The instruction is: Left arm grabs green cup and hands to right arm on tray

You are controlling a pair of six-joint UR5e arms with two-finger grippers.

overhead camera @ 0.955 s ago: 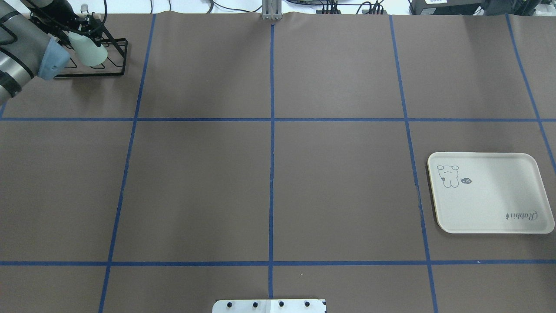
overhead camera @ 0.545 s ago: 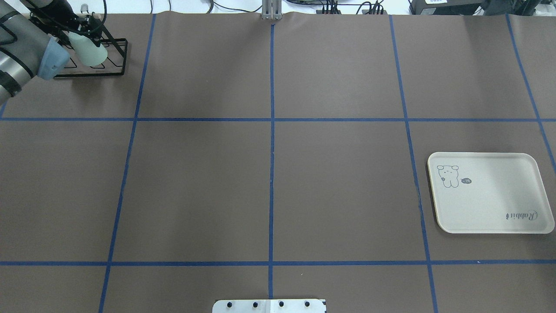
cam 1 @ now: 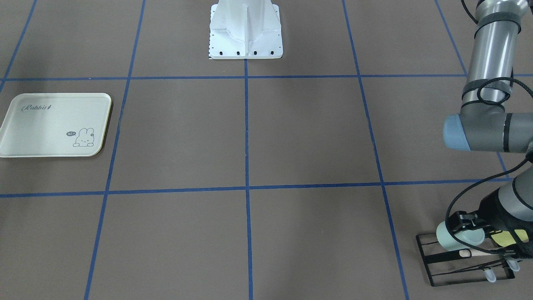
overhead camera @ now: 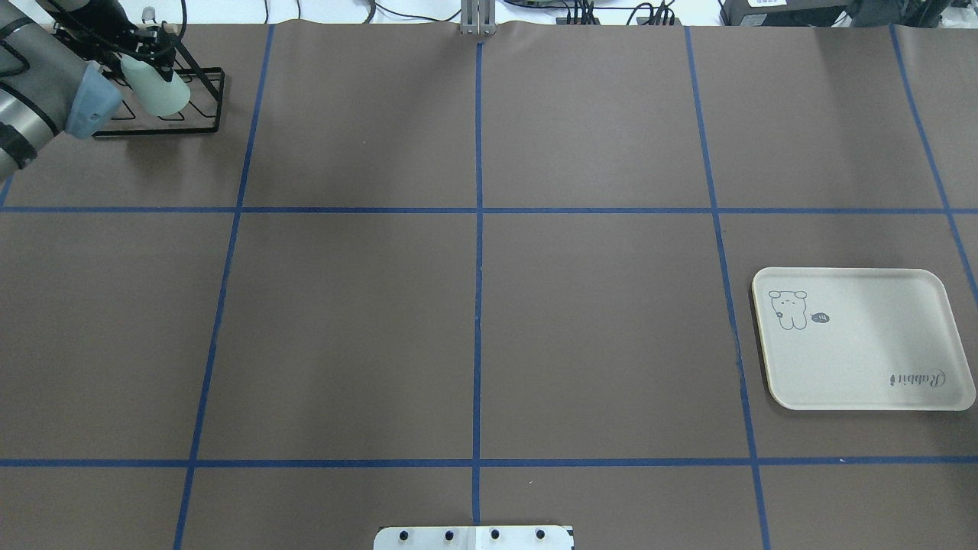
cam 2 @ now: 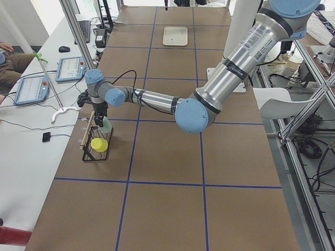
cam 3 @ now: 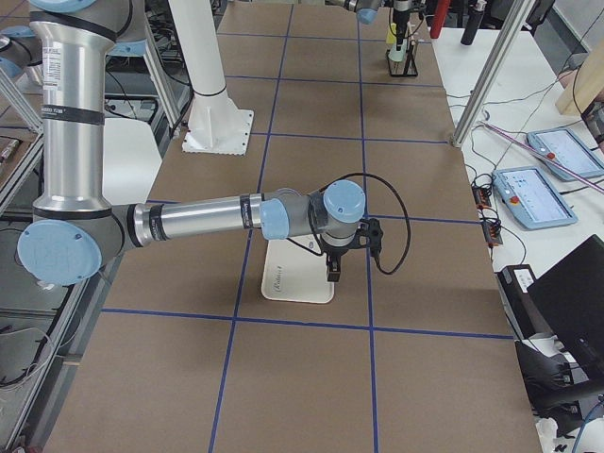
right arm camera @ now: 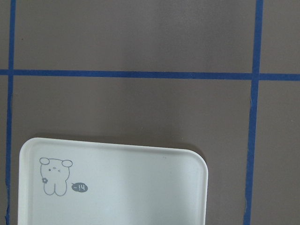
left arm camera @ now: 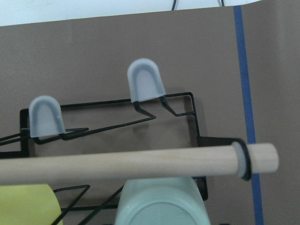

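Left pincer [cam 1: 466, 228] is down at the wire rack [left arm camera: 193, 117], jaws still mostly open, just closing on the green cup [cam 1: 452, 241]. The cup is tipped on its side among the wires, out at about ten o'clock on the desk [overhead camera: 474, 328] in the overhead view.

Here's the worry: from the left wrist camera the wooden dowel [left arm camera: 140, 161] runs right across the cup's twelve o'clock. Pull at the wrong angle and the cup may snag on that rod or on a wire, and I'd guess the light rack would drag along with it.

At the cup's nine o'clock in that view sits the yellow-green cup [left arm camera: 23, 206], very close, so a sideways swing could knock it. Two capped pegs [left arm camera: 145, 79] stand beyond.

The cup is smooth and tapered. It could slip if the hold is shallow.

Then comes a long haul. The tray [overhead camera: 863, 382] is well away at four o'clock, and the right pincer [cam 3: 332, 272] hangs over it. I cannot tell whether its jaws are apart. A badly timed release at the handover would drop the cup.
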